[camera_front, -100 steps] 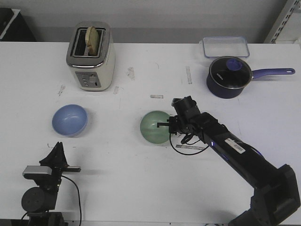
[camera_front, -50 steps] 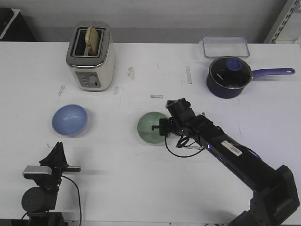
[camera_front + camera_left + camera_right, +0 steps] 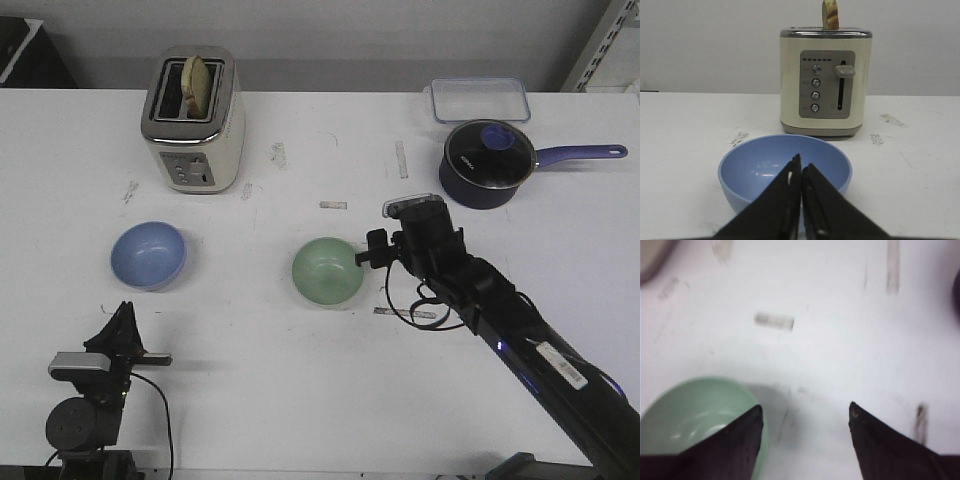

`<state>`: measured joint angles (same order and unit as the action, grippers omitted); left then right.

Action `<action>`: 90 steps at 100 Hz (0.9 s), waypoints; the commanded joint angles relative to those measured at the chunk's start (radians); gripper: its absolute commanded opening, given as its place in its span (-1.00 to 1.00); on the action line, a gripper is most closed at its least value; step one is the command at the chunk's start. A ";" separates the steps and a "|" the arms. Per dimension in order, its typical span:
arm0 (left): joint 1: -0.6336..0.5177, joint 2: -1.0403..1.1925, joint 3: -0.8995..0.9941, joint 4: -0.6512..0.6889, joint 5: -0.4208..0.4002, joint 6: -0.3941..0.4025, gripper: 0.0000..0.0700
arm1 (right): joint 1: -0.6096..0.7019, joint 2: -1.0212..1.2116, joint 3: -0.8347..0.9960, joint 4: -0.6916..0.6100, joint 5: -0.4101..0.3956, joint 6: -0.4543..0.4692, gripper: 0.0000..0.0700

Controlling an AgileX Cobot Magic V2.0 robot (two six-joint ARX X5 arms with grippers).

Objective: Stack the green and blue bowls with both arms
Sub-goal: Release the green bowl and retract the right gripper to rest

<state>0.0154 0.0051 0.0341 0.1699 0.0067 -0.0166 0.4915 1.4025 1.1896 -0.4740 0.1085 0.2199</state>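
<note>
At the near left edge of the tabletop point(image 3: 260, 400) the left gripper point(image 3: 800, 172) sits low with its two pointed fingers pressed together, holding nothing. The blue bowl point(image 3: 148, 254) lies directly beyond it, toward the far side, upright and empty; in the left wrist view the closed tips point straight at the bowl's near rim, though whether they touch it cannot be told from that angle. Behind the bowl stands the toaster point(image 3: 193, 120) with a slice of bread in one slot.

Near the middle of the tabletop rests the green bowl point(image 3: 328, 271), also upright and empty, well apart from the blue one. The right gripper point(image 3: 805, 412) hovers just beside it, to its right, fingers spread apart and clamped on nothing. In the right wrist view one finger overlaps the bowl's rim while the other hangs over bare tabletop, so the opening is offset to the right of the bowl (a shift leftward would likely be needed to straddle the rim). Each arm is clearly nearer its own bowl: left to blue, right to green.

The right fingertips are hidden in the front view behind the wrist, and the right wrist picture is blurred. Far right, the lidded saucepan point(image 3: 490, 163) and a clear container point(image 3: 479, 99) stand out of the way.
</note>
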 commanded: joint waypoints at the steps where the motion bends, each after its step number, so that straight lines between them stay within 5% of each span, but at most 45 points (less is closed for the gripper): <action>1: -0.001 -0.002 -0.021 0.011 0.005 0.005 -1.00 | -0.013 -0.039 -0.045 0.067 0.003 -0.156 -0.26; 22: -0.001 -0.002 -0.021 0.011 0.005 0.005 -1.00 | -0.116 -0.189 -0.227 0.242 -0.031 -0.210 -0.96; 58: -0.001 -0.002 -0.021 0.011 0.005 0.005 -1.00 | -0.344 -0.481 -0.591 0.610 -0.211 -0.208 -0.96; 90: -0.001 -0.002 -0.021 0.011 0.005 0.005 -1.00 | -0.452 -0.798 -0.810 0.629 -0.207 -0.206 -0.96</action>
<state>0.0154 0.0051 0.0341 0.1699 0.0067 -0.0162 0.0475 0.6544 0.4057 0.1448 -0.1013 0.0219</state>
